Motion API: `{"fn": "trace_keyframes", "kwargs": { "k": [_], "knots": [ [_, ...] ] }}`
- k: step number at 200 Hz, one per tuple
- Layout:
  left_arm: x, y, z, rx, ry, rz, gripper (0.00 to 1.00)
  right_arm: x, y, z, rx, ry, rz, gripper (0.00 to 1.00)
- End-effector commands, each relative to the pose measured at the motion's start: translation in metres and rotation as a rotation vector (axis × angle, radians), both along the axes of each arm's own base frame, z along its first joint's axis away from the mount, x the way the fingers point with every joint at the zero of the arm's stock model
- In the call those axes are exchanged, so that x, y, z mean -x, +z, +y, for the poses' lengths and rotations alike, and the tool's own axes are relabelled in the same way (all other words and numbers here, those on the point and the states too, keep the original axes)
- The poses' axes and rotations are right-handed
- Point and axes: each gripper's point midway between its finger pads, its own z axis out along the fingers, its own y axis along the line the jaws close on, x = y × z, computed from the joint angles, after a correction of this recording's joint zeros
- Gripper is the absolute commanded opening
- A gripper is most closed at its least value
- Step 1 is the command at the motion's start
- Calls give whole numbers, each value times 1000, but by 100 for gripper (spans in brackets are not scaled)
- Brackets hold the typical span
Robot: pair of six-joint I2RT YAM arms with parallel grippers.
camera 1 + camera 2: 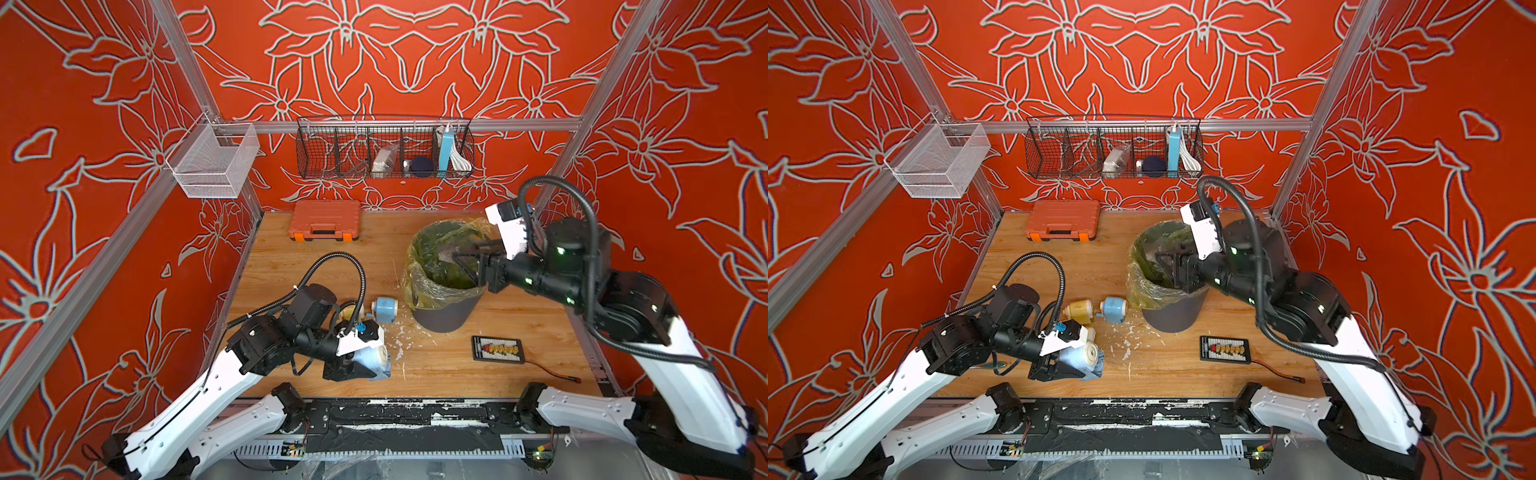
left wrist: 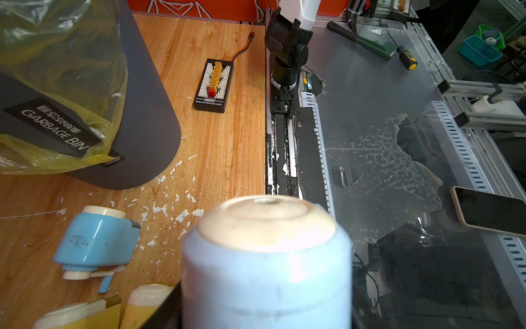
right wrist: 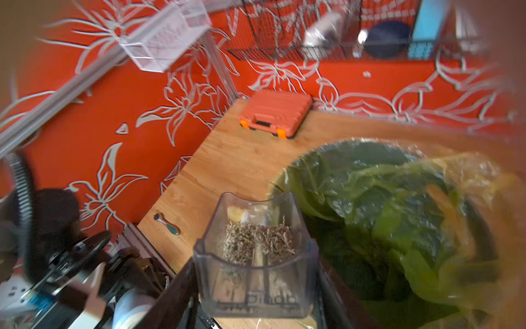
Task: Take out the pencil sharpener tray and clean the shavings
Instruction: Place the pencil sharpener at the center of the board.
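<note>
Right gripper [image 1: 459,262] clamped on a clear plastic sharpener tray [image 3: 256,273], one finger on each side wall. In both top views the tray hangs over the open mouth of a dark grey garbage bin with a yellow-green plastic liner [image 1: 444,318]. A clump of grey-brown pencil debris [image 3: 257,242] sits in the tray.

Left gripper [image 1: 365,370] closed around a pale blue cylindrical sharpener body with a cream end cap [image 2: 267,270], held up well above the front-left of the wooden table [image 1: 457,374].

Shavings [image 2: 176,210], pale whitish flecks and slivers, are scattered on the wood between the held sharpener and the bin's base.

A second blue sharpener [image 1: 384,309] lies on its side just beside a yellow sharpener [image 1: 1079,309], both between the left arm and the bin. A black connector board with yellow plugs [image 1: 496,348] lies flat near the front edge. A closed orange plastic tool case [image 1: 324,226] is at the back edge.
</note>
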Motion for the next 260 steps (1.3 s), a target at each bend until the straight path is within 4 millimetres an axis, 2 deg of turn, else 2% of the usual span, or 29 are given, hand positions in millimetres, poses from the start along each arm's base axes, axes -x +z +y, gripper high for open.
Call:
{"fn": "trace_keyframes", "kwargs": {
  "k": [1, 20, 36, 64, 93, 119, 135, 149, 164, 180, 195, 204, 212, 219, 227, 232, 236, 244, 245, 256, 260],
  "knots": [
    [3, 11, -2, 29, -36, -45, 0, 9, -36, 15, -214, -8, 502, 0],
    [2, 10, -3, 36, -41, -53, 0, -6, -38, 29, -447, -16, 694, 0],
    [3, 9, -3, 41, -43, -56, 0, -26, -31, 31, -665, -70, 790, 0],
    [4, 8, -3, 54, -44, -60, 0, -45, -30, 18, -860, -228, 953, 0],
    [5, 8, -3, 62, -43, -64, 0, -59, -22, -4, -1070, -345, 1003, 0],
    [5, 8, -4, 73, -39, -65, 0, -59, -27, -17, -1138, -379, 1051, 0],
    [5, 8, -4, 77, -37, -64, 0, -54, -37, -15, -1155, -372, 1109, 0],
    [4, 7, -6, 76, -39, -63, 0, -47, -22, -16, -1182, -317, 1059, 0],
    [3, 6, -7, 74, -43, -58, 0, -40, -43, -20, -1163, -354, 1103, 0],
    [1, 5, -10, 74, -48, -54, 0, -36, -31, -21, -1190, -288, 1048, 0],
    [0, 6, -14, 77, -57, -46, 0, -38, -64, -19, -1178, -302, 1177, 0],
    [-1, 6, -16, 79, -62, -49, 0, -40, -42, -18, -1257, -248, 1115, 0],
    [0, 6, -16, 72, -65, -47, 0, -34, -32, -23, -1216, -265, 1049, 0],
    [0, 6, -16, 66, -67, -45, 0, -33, -43, -27, -1164, -302, 1077, 0],
    [0, 6, -16, 70, -67, -51, 0, -34, -55, -20, -1160, -263, 1151, 0],
    [-1, 6, -17, 72, -67, -56, 0, -37, -52, -19, -1199, -243, 1160, 0],
    [-2, 6, -17, 72, -66, -58, 0, -38, -42, -19, -1228, -224, 1121, 0],
    [-1, 6, -16, 66, -64, -55, 0, -34, -35, -25, -1198, -249, 1053, 0],
    [-1, 6, -16, 65, -63, -53, 0, -34, -41, -25, -1192, -277, 1078, 0],
    [0, 6, -15, 64, -59, -50, 0, -38, -50, -29, -1145, -282, 1049, 0],
    [0, 6, -15, 68, -58, -53, 0, -40, -45, -27, -1149, -232, 1022, 0]
  ]
}}
